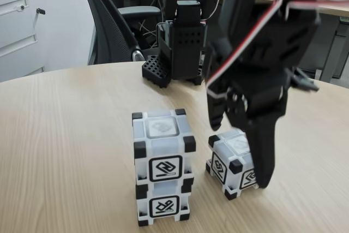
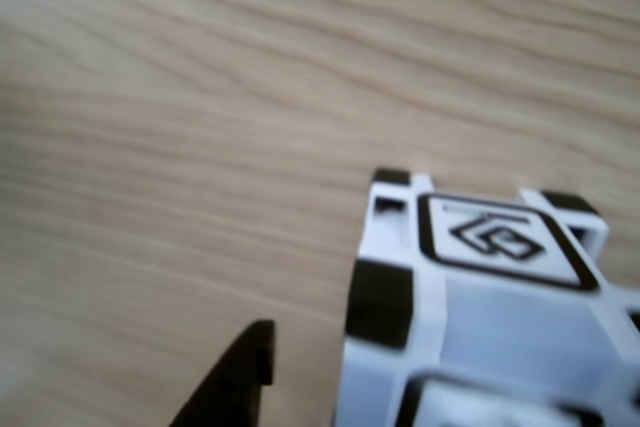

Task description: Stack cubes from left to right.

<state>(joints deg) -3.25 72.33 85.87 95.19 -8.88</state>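
Gripper (image 1: 240, 151): jaws spread apart, straddling the single cube (image 1: 233, 163) on the table (image 1: 65, 135); one finger stands at the cube's left rear, the other runs down its right side; whether either finger touches it cannot be told. In the other view, one black fingertip (image 2: 240, 377) sits just left of that cube (image 2: 480, 327), a gap between them. Left of it in the fixed view, slightly apart, stands a stack: upper cube (image 1: 163, 154) on lower cube (image 1: 163, 203).

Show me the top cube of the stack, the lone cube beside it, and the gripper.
Top cube of the stack (image 1: 163, 154): fixed view, front face.
Lone cube (image 1: 232, 165): fixed view, front corner.
Gripper (image 1: 240, 154): fixed view, between the fingertips.
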